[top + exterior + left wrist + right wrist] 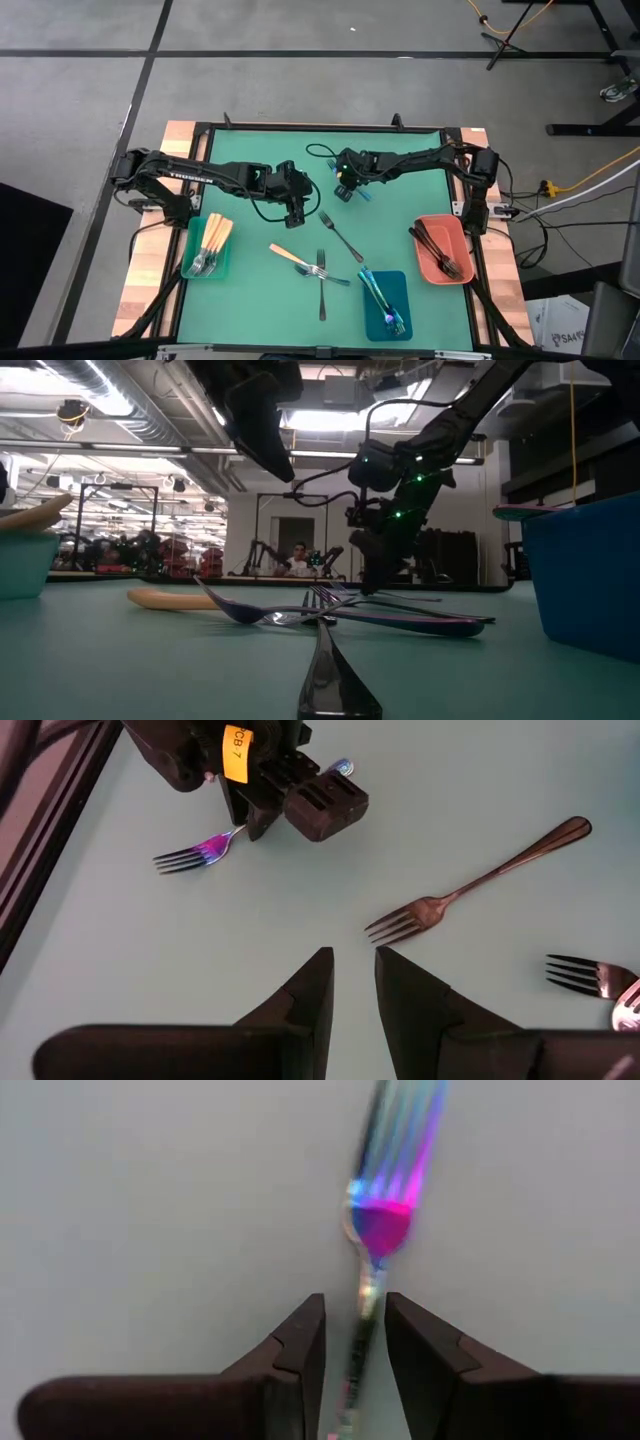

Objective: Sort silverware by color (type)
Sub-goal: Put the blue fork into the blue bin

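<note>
On the right arm point(400, 160), right jaws down at the green counter point(250, 150), parted a little and standing astride the slim handle of an iridescent fork point(385, 1220). A sliver of gap on either side of that handle, so no visible clamp on it. Tines reaching straight forward from between these jaws and resting on the counter. On the left arm point(200, 175), left jaws held above the counter just beside the right jaws, with a narrow gap between them and nothing inside. Just ahead of the left jaws and off to one side, a plain dark fork point(470, 890), tines toward them, untouched. Farther out from both pairs of jaws, toward the counter's front edge, a small crossed heap: an orange-handled fork point(290, 256), a black fork point(321, 295) and one more iridescent piece point(338, 279) lying over each other. Well apart from the left jaws, on their outer side, a teal tray point(190, 268) holding orange-handled utensils point(213, 240). Well apart from the right jaws, a salmon tray point(455, 225) holding black utensils point(435, 250). Beyond the heap, a blue tray point(400, 282) with iridescent cutlery point(378, 297) in it.
</note>
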Robot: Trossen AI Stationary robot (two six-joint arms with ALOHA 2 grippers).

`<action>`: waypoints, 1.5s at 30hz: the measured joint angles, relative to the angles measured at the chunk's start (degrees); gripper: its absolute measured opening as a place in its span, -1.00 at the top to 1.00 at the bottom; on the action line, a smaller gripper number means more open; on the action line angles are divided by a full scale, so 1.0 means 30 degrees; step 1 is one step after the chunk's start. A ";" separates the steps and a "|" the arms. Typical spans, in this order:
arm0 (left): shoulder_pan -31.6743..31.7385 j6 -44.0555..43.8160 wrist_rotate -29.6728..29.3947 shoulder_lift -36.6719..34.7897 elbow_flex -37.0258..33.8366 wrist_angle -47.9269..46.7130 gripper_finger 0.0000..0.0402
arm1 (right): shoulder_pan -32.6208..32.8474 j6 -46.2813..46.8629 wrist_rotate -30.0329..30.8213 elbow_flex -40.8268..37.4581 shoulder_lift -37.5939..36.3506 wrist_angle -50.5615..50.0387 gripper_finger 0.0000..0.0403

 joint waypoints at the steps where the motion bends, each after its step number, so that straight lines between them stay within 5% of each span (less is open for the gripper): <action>1: 0.0000 0.0000 0.0000 0.0000 0.0000 0.0000 0.65 | 0.0000 0.0003 -0.0411 0.0001 -0.0005 -0.0010 0.51; 17: 0.0000 -0.0015 -0.0007 0.0000 0.0000 -0.0007 0.65 | 0.0007 -0.0017 -0.1163 0.0001 0.0017 -0.0040 0.53; 27: 0.0000 -0.0029 -0.0007 0.0000 0.0000 -0.0007 0.65 | 0.0029 -0.0058 -0.0781 0.0045 0.0243 0.0030 0.97; 45: -0.0130 -0.0100 0.0022 -0.0010 -0.0007 -0.0032 0.65 | 0.0015 -0.0940 -0.0989 0.0045 0.0287 0.0045 0.99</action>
